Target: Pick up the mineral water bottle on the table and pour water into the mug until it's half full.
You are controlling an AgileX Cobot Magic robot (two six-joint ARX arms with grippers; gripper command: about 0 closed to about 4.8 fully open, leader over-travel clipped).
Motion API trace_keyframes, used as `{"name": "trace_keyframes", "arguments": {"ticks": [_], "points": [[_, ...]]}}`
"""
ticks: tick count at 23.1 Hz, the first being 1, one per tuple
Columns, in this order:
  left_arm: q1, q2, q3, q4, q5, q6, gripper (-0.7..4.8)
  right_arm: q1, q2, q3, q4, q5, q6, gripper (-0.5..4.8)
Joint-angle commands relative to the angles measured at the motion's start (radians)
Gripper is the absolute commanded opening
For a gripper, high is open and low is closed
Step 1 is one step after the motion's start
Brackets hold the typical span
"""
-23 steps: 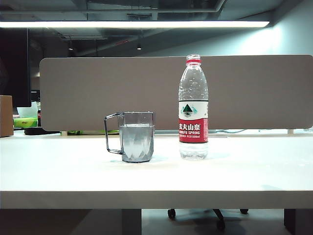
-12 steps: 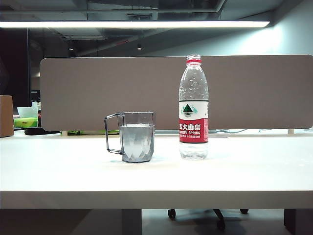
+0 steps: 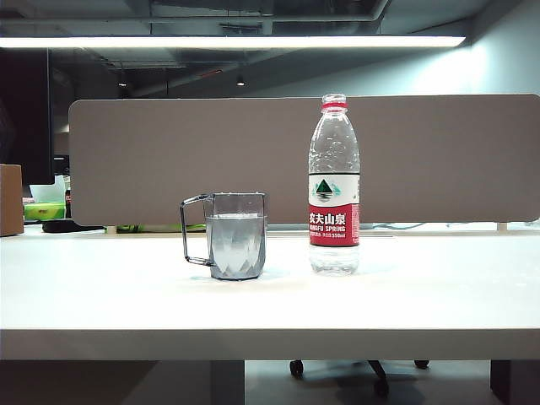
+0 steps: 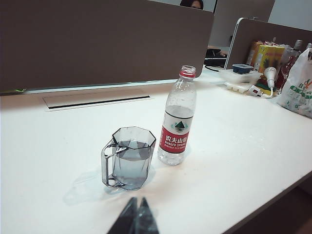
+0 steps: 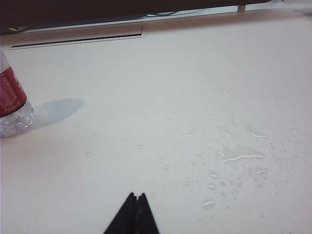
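Exterior view: the tall clear plastic mineral water bottle (image 3: 334, 186) with its red neck ring and red-and-white label stands upright on the wide white table (image 3: 270, 308), uncapped as far as can be seen. Just to its left, not touching, sits the short grey-tinted faceted mug (image 3: 235, 235), its thin dark handle pointing away from the bottle; clear water (image 3: 236, 240) fills it to roughly two thirds. A grey partition panel (image 3: 169, 160) runs behind both. Neither arm appears here.

Left wrist view: the left gripper (image 4: 136, 217) hangs above the table edge near the mug (image 4: 127, 158), touching nothing, its dark fingers pressed together. The bottle (image 4: 178, 117) stands just beside the mug (a narrow gap shows between them).

Right wrist view: the right gripper (image 5: 135, 214) is likewise closed and empty, over bare table (image 5: 161, 73) sprinkled with water droplets (image 5: 234, 156). The bottle's base (image 5: 12, 105) shows at the frame's edge, well apart from the gripper.
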Motion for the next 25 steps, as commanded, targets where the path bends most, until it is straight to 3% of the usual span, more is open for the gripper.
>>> {"name": "trace_keyframes", "arguments": {"ticks": [1,15,22,25], "points": [[-0.001,0.000,0.002,0.009,0.003,0.003,-0.05,0.000,-0.002,-0.002,0.010,0.002,-0.003,-0.05],[-0.001,0.001,0.002,0.009,0.003,0.003,-0.05,0.000,0.000,-0.002,0.008,-0.004,-0.008,-0.05],[-0.001,0.000,0.002,0.009,0.003,0.003,-0.05,0.000,0.000,-0.002,0.005,-0.036,-0.150,-0.05],[-0.001,0.000,0.002,0.009,0.003,0.003,-0.05,0.000,0.000,-0.002,0.005,-0.036,-0.157,-0.05]]}}
